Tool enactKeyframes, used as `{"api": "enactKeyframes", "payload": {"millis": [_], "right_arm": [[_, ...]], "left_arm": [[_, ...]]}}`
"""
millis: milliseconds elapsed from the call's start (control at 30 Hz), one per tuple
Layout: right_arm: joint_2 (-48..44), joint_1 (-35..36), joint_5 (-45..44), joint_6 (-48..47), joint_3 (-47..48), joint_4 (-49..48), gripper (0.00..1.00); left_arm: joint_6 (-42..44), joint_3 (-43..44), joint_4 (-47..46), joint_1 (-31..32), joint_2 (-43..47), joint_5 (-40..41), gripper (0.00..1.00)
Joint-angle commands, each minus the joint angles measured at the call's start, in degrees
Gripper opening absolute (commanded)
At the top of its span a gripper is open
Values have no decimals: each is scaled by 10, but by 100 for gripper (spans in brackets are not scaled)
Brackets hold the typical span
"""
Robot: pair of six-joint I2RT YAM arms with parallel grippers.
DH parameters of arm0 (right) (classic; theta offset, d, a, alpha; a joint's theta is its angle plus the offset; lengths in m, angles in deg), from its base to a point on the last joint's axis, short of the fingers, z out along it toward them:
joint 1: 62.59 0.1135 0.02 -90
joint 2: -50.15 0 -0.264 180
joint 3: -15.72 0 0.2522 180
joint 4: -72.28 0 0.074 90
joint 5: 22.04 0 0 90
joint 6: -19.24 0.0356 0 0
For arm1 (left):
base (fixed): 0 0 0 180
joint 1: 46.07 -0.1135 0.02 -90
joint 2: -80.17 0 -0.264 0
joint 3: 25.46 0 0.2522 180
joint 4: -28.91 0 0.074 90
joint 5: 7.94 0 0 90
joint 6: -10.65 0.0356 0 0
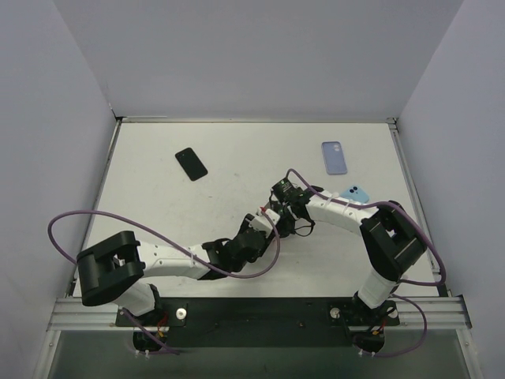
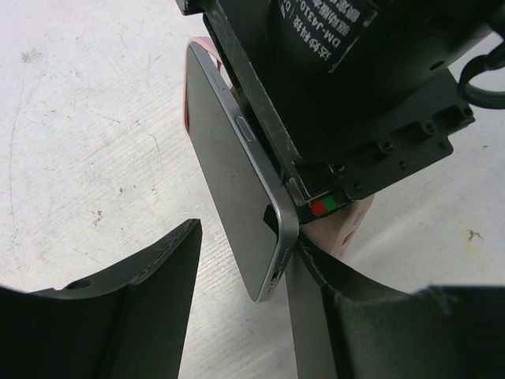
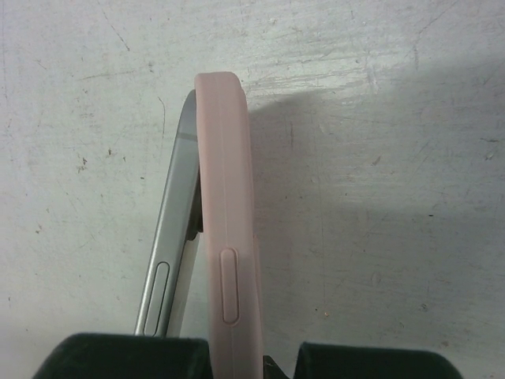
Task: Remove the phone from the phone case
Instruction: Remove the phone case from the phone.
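One end of grey phone (image 3: 167, 229) splayed out of pink case (image 3: 227, 197)

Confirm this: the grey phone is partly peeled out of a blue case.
Wrong on colour: the case is pink, not blue. The right wrist view shows it, with the grey phone partly peeled out of that pink case.

The grey phone (image 3: 160, 276) was turned on edge over the table (image 3: 379, 158). It splayed partly out of the pink phone case (image 3: 229, 237), meeting it at one end.
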Motion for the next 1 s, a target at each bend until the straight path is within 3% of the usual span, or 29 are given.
{"api": "enactKeyframes", "payload": {"millis": [0, 233, 300, 433, 667, 767, 867, 967], "right_arm": [[-11, -3, 26, 10, -13, 121, 0], [-23, -9, 28, 11, -15, 122, 0], [-24, -9, 26, 11, -15, 121, 0], [-29, -16, 14, 17, -15, 121, 0], [-23, -46, 4, 13, 31, 121, 0], [-34, -66, 7, -5, 45, 121, 0], [-59, -101, 15, -49, 51, 118, 0], [-87, -142, 21, -82, 54, 116, 0]], "left_arm": [[3, 29, -14, -3, -3, 45, 53], [24, 44, 1, -3, 25, 68, 26], [28, 51, 15, -3, 42, 74, 15], [36, 89, 77, -3, 69, 66, 0], [-26, 133, 226, -12, 136, 62, 0], [-80, 150, 290, -62, 166, -11, 0], [-150, 148, 323, -170, 198, -151, 0], [-199, 105, 293, -293, 230, -288, 0]]}}
